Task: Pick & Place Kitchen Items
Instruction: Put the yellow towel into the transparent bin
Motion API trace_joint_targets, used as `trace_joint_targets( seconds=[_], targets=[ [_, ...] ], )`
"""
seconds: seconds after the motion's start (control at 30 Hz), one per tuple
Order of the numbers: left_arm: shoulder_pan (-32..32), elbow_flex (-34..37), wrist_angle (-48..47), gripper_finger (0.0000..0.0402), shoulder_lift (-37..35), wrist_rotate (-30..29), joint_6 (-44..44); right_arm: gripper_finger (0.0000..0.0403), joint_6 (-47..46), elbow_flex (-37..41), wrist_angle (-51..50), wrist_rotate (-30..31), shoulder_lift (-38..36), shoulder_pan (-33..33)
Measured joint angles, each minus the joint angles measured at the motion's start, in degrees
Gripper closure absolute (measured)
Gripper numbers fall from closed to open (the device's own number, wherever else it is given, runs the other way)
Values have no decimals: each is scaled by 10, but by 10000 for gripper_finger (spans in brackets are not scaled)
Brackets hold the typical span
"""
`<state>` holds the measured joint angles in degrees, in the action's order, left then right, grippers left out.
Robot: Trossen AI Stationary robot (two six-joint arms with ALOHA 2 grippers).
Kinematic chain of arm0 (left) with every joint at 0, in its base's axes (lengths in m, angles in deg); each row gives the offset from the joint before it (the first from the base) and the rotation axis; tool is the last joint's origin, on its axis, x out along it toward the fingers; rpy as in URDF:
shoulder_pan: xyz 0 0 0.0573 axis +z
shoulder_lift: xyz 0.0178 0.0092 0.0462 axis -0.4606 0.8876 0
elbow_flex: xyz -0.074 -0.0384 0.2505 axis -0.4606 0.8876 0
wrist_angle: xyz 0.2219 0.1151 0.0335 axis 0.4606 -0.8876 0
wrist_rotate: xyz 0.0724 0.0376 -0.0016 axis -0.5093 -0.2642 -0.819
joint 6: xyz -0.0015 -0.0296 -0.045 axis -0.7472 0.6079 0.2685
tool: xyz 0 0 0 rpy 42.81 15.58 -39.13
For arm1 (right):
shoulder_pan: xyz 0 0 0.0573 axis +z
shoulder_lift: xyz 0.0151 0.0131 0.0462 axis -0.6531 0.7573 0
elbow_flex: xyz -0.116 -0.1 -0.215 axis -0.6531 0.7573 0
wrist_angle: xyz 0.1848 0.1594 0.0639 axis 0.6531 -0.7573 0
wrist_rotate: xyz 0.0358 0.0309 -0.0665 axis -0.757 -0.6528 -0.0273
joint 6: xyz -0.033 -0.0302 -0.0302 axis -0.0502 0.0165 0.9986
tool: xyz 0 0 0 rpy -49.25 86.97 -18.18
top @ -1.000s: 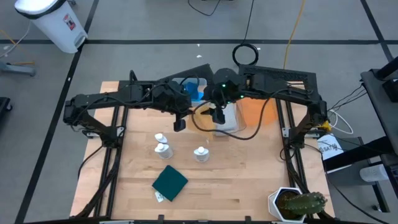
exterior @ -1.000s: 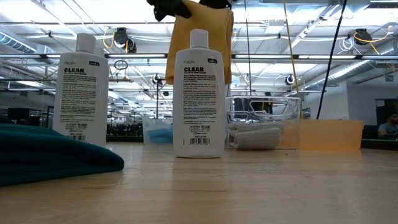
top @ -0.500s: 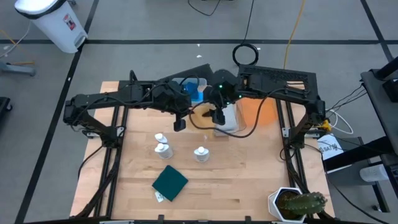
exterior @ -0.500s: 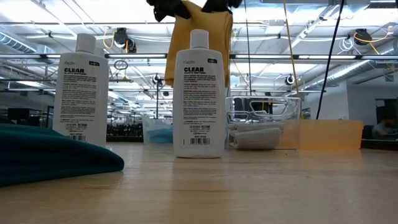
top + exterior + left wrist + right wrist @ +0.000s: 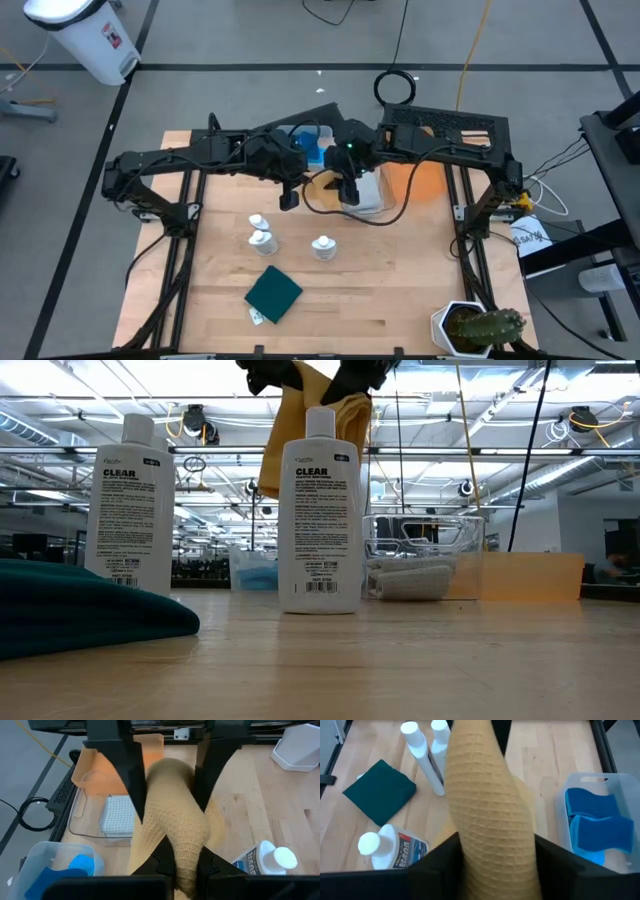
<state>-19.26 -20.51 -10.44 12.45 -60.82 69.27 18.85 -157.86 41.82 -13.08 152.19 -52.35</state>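
A mustard-yellow cloth (image 5: 322, 182) hangs in the air between my two grippers, above the table's middle. My left gripper (image 5: 288, 198) is shut on its left end and my right gripper (image 5: 348, 186) is closing on its right end. In the low view the cloth (image 5: 305, 430) hangs behind a white bottle (image 5: 320, 510). Three white bottles (image 5: 263, 238) stand upright on the table. A dark green folded cloth (image 5: 273, 293) lies flat near the front edge. A grey cloth (image 5: 119, 815) lies in a clear bin and blue pieces (image 5: 597, 822) in another. My left gripper pinches one bunched end of the mustard cloth (image 5: 182, 852) between its two fingers, several layers together. It comes slanting down from the table's left. The cloth is clear of the table and runs across to the other gripper. My right gripper, about half open, is closing on the other bunched end of the mustard cloth (image 5: 492, 840) between its two fingers, in several layers. It comes slanting down from the table's right. The cloth is lifted clear and arches away from the fingers, with loose folds hanging below.
A clear bin (image 5: 368, 195) and an orange tray (image 5: 418, 180) sit at the far right behind the grippers, and a bin with blue pieces (image 5: 310, 145) at the far middle. A potted cactus (image 5: 480, 328) stands at the near right corner. Bare wood lies at the near right.
My right gripper has turned and moved a little toward the table's left, closer to my left gripper. The mustard cloth, which hung flat and wide, now hangs narrower and bunched, its right side drawn in. My left gripper stays shut on it; my right gripper has closed partway.
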Motion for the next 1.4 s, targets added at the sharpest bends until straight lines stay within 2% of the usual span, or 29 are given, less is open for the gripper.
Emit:
trace_joint_targets(
  seconds=[0.27,0.33,0.7,0.97,1.13,1.4],
  targets=[
    [0,0,-12,386,0,-1,8,374,23,0,0,1,-16,0],
    [0,0,-15,386,0,-8,10,393,33,1,-9,2,-27,0],
    [2,-3,9,384,-1,-12,19,398,31,1,-34,56,-83,1],
    [3,-3,1,308,-8,-18,40,401,37,0,-91,63,-92,0],
    [2,-7,4,268,-40,-16,41,402,48,0,-115,64,-92,-1],
    [6,-7,-47,251,-76,-15,71,402,148,0,-146,90,-93,-41]
  ],
)
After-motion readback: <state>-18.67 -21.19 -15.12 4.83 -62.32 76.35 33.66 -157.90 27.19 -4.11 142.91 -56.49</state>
